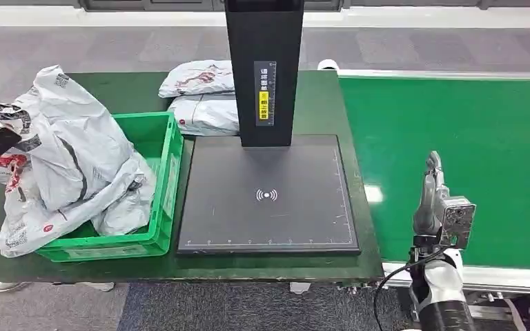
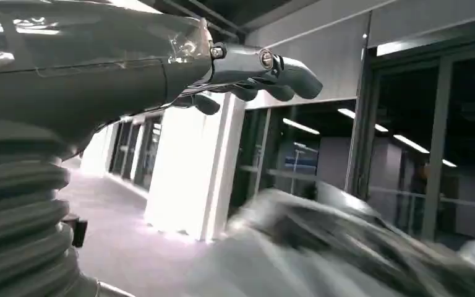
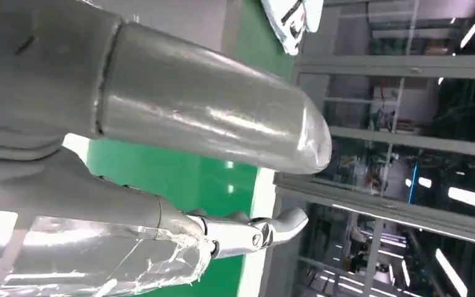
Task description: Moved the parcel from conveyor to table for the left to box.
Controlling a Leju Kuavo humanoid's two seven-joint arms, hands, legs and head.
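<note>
Right hand [image 1: 433,200] empty with fingers apart over green belt [image 1: 469,152], left hand [image 2: 247,77] empty, fingers loosely curled, blurry grey bags [image 2: 346,253] below, crate [image 1: 168,172] half hidden by bags.

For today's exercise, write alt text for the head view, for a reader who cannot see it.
The robot's right hand hangs open and holds nothing above a bare green conveyor belt. Beside the belt, a dark green table carries a black scanner pad with an upright post. A green crate overflows with grey parcels, and two more parcels lie behind.
</note>
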